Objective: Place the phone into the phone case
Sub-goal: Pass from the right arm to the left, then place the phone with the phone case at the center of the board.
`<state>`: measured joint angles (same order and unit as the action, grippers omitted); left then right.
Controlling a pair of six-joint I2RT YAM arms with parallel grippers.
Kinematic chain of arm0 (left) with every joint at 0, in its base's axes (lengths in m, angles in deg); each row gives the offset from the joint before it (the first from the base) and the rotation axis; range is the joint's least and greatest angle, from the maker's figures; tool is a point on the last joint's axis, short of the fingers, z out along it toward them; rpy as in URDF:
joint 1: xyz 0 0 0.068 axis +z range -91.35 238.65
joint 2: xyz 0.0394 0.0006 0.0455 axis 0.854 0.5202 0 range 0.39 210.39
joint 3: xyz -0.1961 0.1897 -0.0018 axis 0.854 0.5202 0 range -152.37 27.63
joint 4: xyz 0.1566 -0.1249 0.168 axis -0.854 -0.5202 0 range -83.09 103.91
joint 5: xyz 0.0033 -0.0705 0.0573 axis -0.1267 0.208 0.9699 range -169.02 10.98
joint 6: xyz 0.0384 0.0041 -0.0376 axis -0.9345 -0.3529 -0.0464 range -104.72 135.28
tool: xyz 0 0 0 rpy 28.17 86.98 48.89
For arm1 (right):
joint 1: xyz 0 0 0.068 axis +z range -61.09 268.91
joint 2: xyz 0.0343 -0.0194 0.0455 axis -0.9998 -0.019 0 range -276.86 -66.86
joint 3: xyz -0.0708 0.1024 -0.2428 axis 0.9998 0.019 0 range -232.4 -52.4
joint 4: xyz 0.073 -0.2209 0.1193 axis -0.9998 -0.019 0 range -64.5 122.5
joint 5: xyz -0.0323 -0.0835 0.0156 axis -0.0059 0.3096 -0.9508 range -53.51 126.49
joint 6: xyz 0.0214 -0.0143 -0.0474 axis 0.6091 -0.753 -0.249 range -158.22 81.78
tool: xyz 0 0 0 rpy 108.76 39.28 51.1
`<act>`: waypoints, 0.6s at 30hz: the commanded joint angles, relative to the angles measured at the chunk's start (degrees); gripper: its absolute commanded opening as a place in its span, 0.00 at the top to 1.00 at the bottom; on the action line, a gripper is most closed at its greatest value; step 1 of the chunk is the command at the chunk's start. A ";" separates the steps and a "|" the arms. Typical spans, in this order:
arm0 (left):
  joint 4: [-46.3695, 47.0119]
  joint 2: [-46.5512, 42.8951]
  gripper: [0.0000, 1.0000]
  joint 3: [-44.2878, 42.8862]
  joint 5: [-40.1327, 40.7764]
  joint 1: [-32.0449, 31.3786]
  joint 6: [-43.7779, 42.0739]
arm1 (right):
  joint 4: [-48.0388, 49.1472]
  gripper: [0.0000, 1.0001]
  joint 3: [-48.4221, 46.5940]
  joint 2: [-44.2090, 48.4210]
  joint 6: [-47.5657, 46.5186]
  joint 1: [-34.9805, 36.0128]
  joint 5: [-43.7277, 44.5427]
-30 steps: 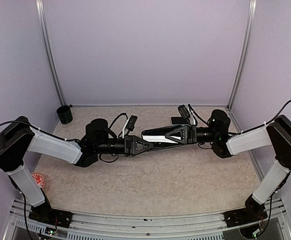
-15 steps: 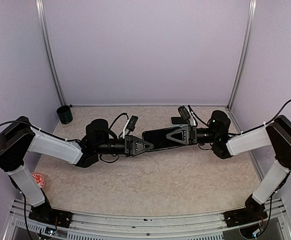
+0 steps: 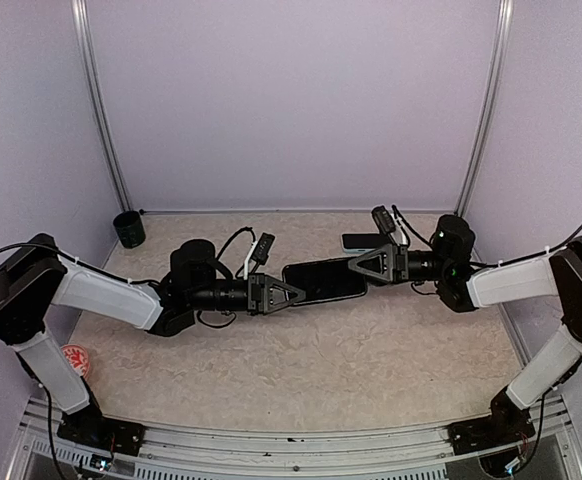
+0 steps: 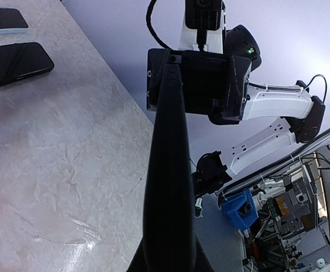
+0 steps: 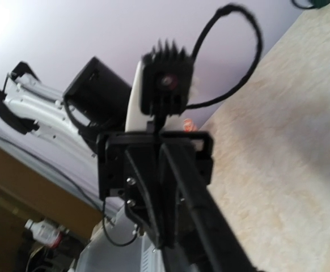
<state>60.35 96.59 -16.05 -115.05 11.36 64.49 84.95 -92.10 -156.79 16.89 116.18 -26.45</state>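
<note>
Black slab-shaped phone (image 3: 326, 280) is held above the centre of the beige marbled tabletop (image 3: 301, 370). Left hand (image 3: 289, 292) is clamped on its 9 o'clock end. Right hand (image 3: 359, 267) sits at its 3 o'clock end; jaws are over half open and opening.

Black cup (image 3: 128, 228) back-left corner; red-white disc (image 3: 75, 358) left edge

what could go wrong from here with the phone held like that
1. The left gripper pinches the phone by one end only, so it may sag or slip.
2. The right gripper sits at its other end; a nudge could twist it loose.
3. Two flat devices lie on the table near that gripper and could get swept.
</note>
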 commanded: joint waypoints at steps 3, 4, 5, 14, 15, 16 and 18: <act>-0.47 -1.44 1.00 0.47 -0.36 0.53 0.03 | -2.28 0.39 1.71 2.80 -2.16 -3.27 0.79; -0.58 -1.31 1.00 0.26 -0.51 0.57 0.19 | -3.44 0.39 1.80 3.01 -2.83 -3.60 1.38; -0.68 -1.04 1.00 0.09 -0.54 0.54 0.30 | -5.56 0.38 1.74 3.29 -3.72 -3.82 2.13; -2.73 0.59 1.00 -1.67 -0.90 0.38 0.85 | -19.59 0.27 0.87 8.03 -14.19 -4.94 7.64; -2.83 0.77 1.00 -2.07 -0.96 0.36 0.96 | -21.11 0.27 0.74 8.47 -15.27 -5.02 8.32; -2.94 1.22 1.00 -2.35 -1.02 0.35 1.14 | -22.81 0.26 0.50 8.86 -16.43 -5.07 9.03; -3.08 1.94 1.00 -3.15 -1.10 0.17 1.57 | -25.47 0.26 0.27 9.78 -18.78 -5.18 10.44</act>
<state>54.67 97.53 -15.99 -115.18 11.65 65.65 67.28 -90.90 -149.40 4.46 111.92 -19.65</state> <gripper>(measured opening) 0.091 0.737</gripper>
